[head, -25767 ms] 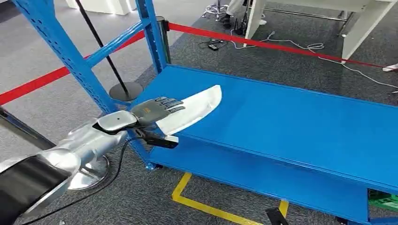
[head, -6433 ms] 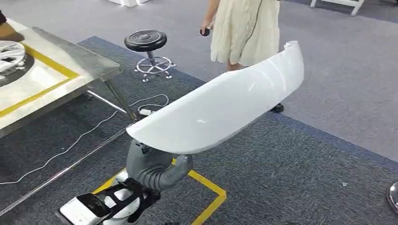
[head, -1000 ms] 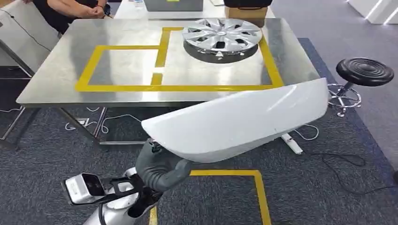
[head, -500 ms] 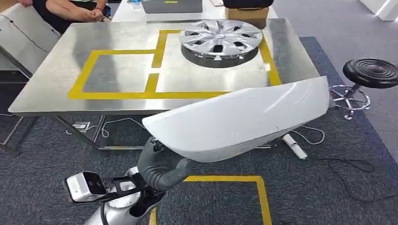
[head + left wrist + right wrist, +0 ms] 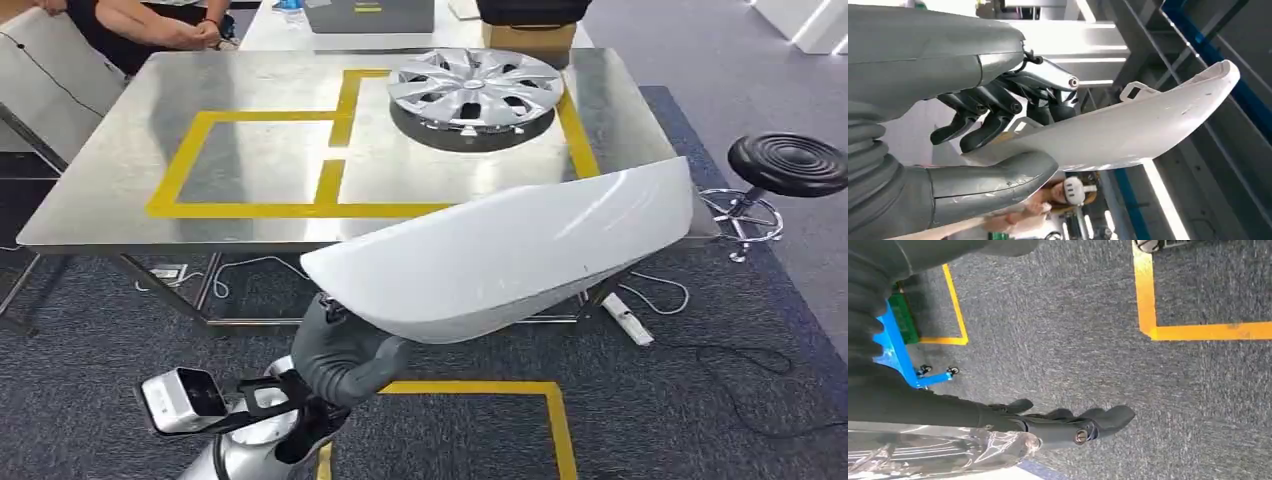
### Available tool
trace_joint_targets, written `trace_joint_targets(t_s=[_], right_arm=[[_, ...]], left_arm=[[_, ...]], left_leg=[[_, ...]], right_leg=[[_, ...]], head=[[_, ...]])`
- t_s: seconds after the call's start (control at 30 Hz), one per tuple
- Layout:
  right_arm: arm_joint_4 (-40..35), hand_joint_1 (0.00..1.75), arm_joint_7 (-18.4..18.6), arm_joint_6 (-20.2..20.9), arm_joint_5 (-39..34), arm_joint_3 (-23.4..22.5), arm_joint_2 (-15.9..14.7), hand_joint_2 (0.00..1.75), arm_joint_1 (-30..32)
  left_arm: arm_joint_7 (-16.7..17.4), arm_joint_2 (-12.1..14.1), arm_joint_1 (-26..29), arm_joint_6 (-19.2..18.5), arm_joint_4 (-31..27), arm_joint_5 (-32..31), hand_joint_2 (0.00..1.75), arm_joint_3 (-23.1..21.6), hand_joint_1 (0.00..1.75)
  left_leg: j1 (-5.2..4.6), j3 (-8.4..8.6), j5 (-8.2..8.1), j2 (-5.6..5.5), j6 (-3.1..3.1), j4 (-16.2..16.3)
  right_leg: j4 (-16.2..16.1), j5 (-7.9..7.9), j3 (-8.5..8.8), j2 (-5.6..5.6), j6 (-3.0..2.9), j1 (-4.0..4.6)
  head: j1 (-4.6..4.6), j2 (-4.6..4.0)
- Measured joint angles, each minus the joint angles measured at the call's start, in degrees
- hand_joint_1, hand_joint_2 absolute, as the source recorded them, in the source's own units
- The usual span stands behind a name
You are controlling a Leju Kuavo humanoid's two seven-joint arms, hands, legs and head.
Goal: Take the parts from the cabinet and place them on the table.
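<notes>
Bystander stuff around the desk, grey carpet w/ yellow tape.

Black round stool (image 5: 790,163) on chrome base, right of desk. White power strip (image 5: 627,320) + cables on carpet (image 5: 120,360) under desk edge; black cable further right. Yellow tape corner (image 5: 480,388) on floor, near side. Cardboard box (image 5: 528,38) and grey laptop-like item (image 5: 370,15) beyond far edge. Person's arms (image 5: 150,20) far left.

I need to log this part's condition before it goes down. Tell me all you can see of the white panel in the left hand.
The white panel is a long, curved, glossy shell that looks like painted plastic, rounded at one end. Small mounting tabs stand along one edge in the left wrist view. The left hand grips it at one end, thumb on one face, fingers on the other. It is held roughly level, above the carpet, with its far end over the near edge of the steel table, not touching it.
</notes>
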Motion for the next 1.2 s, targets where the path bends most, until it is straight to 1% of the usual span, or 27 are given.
trace_joint_targets(t_s=[0.03,0.07,0.13,0.17,0.2,0.23,0.3,0.33,0.37,0.47,0.5,0.53,0.57,0.63,0.67,0.7,0.73,0.77,0.83,0.87,0.9,0.97,1.03,1.07,1.13,1.17,1.2], right_arm=[[0.0,0.0,0.0,-0.02,0.0,0.0,0.0,1.75,-0.02],[0.0,0.0,0.0,-0.02,0.0,0.02,0.0,1.75,-0.06],[0.0,0.0,0.0,-0.02,0.0,0.02,0.0,1.75,-0.01],[0.0,0.0,0.06,-0.02,0.0,0.02,0.0,1.75,0.1],[0.0,0.0,0.07,-0.02,0.0,0.02,0.0,1.75,0.18],[0.0,0.0,0.07,-0.02,0.0,0.02,0.0,1.75,0.18],[0.0,0.0,0.07,-0.02,0.13,0.02,-0.02,1.75,0.03],[0.0,0.0,0.07,0.04,0.18,0.02,-0.02,1.75,-0.03],[0.0,0.0,0.02,0.15,0.22,0.04,0.0,1.75,-0.24],[0.0,0.0,-0.04,0.2,0.28,0.17,-0.02,1.75,-0.04],[0.0,0.0,-0.02,0.2,0.17,0.17,0.0,1.75,0.03],[0.0,0.0,-0.04,0.2,0.07,0.17,0.0,1.75,0.01],[0.0,0.0,-0.09,0.13,0.02,0.17,0.0,1.75,-0.05],[0.0,0.0,-0.11,0.04,-0.02,0.17,0.0,1.75,-0.06],[0.0,0.0,-0.09,0.02,-0.04,0.15,0.0,1.75,0.01],[0.0,0.0,-0.09,-0.04,-0.04,0.15,0.0,1.75,0.09],[0.0,0.0,-0.09,-0.04,-0.04,0.15,0.0,1.75,0.13],[0.0,0.0,-0.09,-0.04,-0.04,0.15,0.0,1.75,0.12],[0.0,0.0,-0.09,-0.04,-0.04,0.15,0.0,1.75,0.1],[0.0,0.0,-0.09,-0.04,-0.04,0.15,0.0,1.75,-0.01],[0.0,0.0,-0.09,-0.07,-0.04,0.15,0.0,1.75,-0.05],[0.0,0.0,-0.24,-0.07,-0.04,0.15,0.0,1.75,-0.04],[0.0,0.0,-0.54,-0.04,-0.04,0.15,0.0,1.75,-0.12],[0.0,0.0,-0.68,-0.04,-0.04,0.15,0.0,1.75,-0.2],[0.0,0.0,-0.74,-0.04,-0.04,0.15,0.0,1.75,-0.17],[0.0,0.0,-0.76,-0.04,-0.04,0.15,0.0,1.75,-0.11],[0.0,0.0,-0.76,-0.04,-0.07,0.15,0.0,1.75,-0.02]], left_arm=[[0.02,0.0,-0.01,0.0,0.0,-0.02,1.75,-0.04,1.62],[0.02,0.0,-0.01,0.07,0.02,0.0,1.75,-0.02,1.62],[0.02,0.0,0.01,0.28,0.06,0.46,1.75,0.0,1.62],[0.02,0.02,0.02,0.35,0.09,0.65,1.75,0.02,1.62],[0.0,0.0,0.02,0.42,0.09,0.81,1.75,0.02,1.62],[0.02,0.0,0.02,0.42,0.11,0.79,1.75,0.02,1.62],[0.0,0.02,-0.02,0.22,0.11,0.18,1.75,-0.04,1.62],[0.0,0.02,-0.04,-0.18,0.09,-0.18,1.75,-0.13,1.62],[0.0,0.02,-0.05,-0.75,0.07,-0.33,1.75,-0.13,1.62],[0.02,0.02,-0.06,-1.68,0.07,-0.31,1.75,-0.13,1.62],[0.0,0.02,-0.05,-1.57,0.07,-0.13,1.75,-0.15,1.62],[0.0,0.02,-0.04,-1.29,0.07,0.31,1.75,-0.13,1.62],[0.02,0.04,-0.04,-0.94,0.07,0.48,1.75,-0.11,1.62],[0.02,0.07,-0.04,-0.52,0.15,0.9,1.75,-0.11,1.62],[0.02,0.09,-0.04,-0.44,0.26,0.98,1.75,-0.09,1.62],[0.02,0.13,-0.03,-0.33,0.37,1.03,1.75,-0.07,1.62],[0.02,0.15,-0.03,-0.2,0.46,1.03,1.75,-0.06,1.62],[0.02,0.15,-0.04,-0.09,0.48,1.03,1.75,-0.07,1.62],[0.02,0.15,-0.05,0.06,0.48,1.01,1.75,-0.09,1.62],[0.02,0.15,-0.04,0.09,0.48,0.96,1.75,-0.09,1.62],[0.02,0.13,-0.05,0.11,0.5,0.92,1.75,-0.09,1.62],[0.02,0.13,-0.05,0.22,0.5,0.85,1.75,-0.11,1.62],[0.02,-0.02,-0.05,0.35,0.5,0.85,1.75,-0.13,1.62],[0.02,0.0,-0.06,0.37,0.5,0.87,1.75,-0.2,1.62],[0.02,0.0,-0.06,0.46,0.52,0.87,1.75,-0.2,1.62],[0.02,0.02,-0.05,0.46,0.52,0.87,1.75,-0.2,1.62],[0.02,0.02,-0.05,0.5,0.55,0.87,1.75,-0.2,1.62]], left_leg=[[0.16,0.18,0.02,0.07,0.19,-0.12],[0.16,0.26,-0.04,0.11,0.37,-0.12],[0.1,0.24,-0.18,0.13,0.58,-0.1],[0.1,0.27,-0.22,0.12,0.63,-0.1],[0.1,0.34,-0.26,0.09,0.66,-0.09],[0.1,0.46,-0.31,0.01,0.65,-0.08],[0.15,0.89,-0.79,-0.15,0.27,-0.04],[0.09,1.09,-1.08,-0.2,-0.07,-0.01],[-0.36,0.96,-2.0,-0.29,-0.44,0.14],[-0.17,1.61,-2.15,-0.28,-1.16,-0.35],[-0.15,1.95,-1.91,-0.26,-1.56,-0.08],[-0.12,1.75,-2.59,-0.12,-1.94,0.94],[-0.05,0.36,-4.28,-0.06,-2.26,3.72],[0.05,-5.17,-8.27,-0.03,-2.6,13.16],[0.05,-7.88,-9.07,-0.03,-2.61,17.04],[0.05,-9.28,-8.33,-0.03,-2.52,18.1],[0.04,-9.18,-6.03,-0.03,-2.34,16.6],[0.03,-7.96,-3.01,-0.02,-2.09,13.19],[-0.12,-4.08,2.9,0.02,-1.28,3.54],[-0.41,-2.85,2.68,0.07,-1.0,1.21],[-0.21,-2.89,2.33,0.07,-0.94,0.92],[-0.49,-2.9,1.94,-0.11,-0.39,0.91],[0.03,-2.04,1.99,-0.12,0.13,0.04],[0.11,-1.72,1.73,-0.01,0.54,-0.02],[0.09,-1.51,1.4,0.08,0.9,-0.02],[0.08,-1.47,1.28,0.07,0.93,-0.01],[0.08,-1.37,1.14,0.01,0.94,-0.01]], right_leg=[[1.26,-1.11,-0.64,-0.12,0.27,-0.03],[4.73,-3.31,-2.13,-0.18,0.57,-0.03],[14.32,-7.6,-6.64,-0.22,0.9,-0.1],[17.4,-8.45,-8.16,-0.21,1.02,-0.09],[17.61,-7.79,-8.4,-0.22,1.05,-0.11],[15.07,-5.9,-7.19,-0.22,1.03,-0.11],[4.53,-0.79,-1.82,-0.3,0.9,-0.21],[0.4,-0.43,0.28,-0.44,0.86,-0.28],[-0.18,-1.62,1.08,-0.23,0.19,-0.08],[-0.09,-1.62,1.03,-0.15,-1.13,0.23],[-0.22,-0.86,1.53,-0.19,-1.63,-0.15],[-0.25,-0.9,1.99,-0.22,-1.8,-0.21],[-0.26,-1.07,2.26,-0.21,-2.04,-0.26],[-0.25,-1.57,2.52,-0.18,-2.25,-0.26],[-0.25,-1.88,2.69,-0.19,-2.26,-0.23],[-0.25,-2.19,2.98,-0.17,-2.25,-0.21],[-0.25,-2.56,3.43,-0.08,-2.2,-0.17],[-0.25,-2.92,3.96,0.04,-2.11,-0.16],[-0.38,-3.81,4.97,0.21,-1.81,-0.16],[-0.17,-4.49,5.01,0.32,-1.3,0.32],[-0.29,-4.71,4.81,0.37,-1.05,0.28],[-1.1,-4.88,5.25,0.19,-0.46,0.04],[-0.72,-5.54,5.89,0.1,0.19,0.02],[1.77,-6.99,4.71,-0.1,0.46,0.1],[11.42,-11.43,-0.6,-0.18,0.88,-0.07],[15.43,-12.62,-3.1,-0.18,1.01,-0.06],[17.19,-12.38,-4.67,-0.18,1.1,-0.07]], head=[[0.35,0.0],[0.76,0.0],[0.83,0.0],[0.88,0.0],[0.87,0.0],[0.9,0.0],[0.89,0.0],[0.92,0.0],[0.92,0.0],[0.76,0.0],[0.81,0.0],[0.61,0.0],[0.2,0.0],[0.2,0.0],[0.22,0.0],[0.22,0.0],[0.22,0.0],[0.22,0.0],[0.22,0.0],[0.22,0.0],[0.31,0.0],[0.31,0.0],[0.39,0.0],[0.59,0.0],[0.63,0.0],[0.65,0.0],[0.68,0.0]])
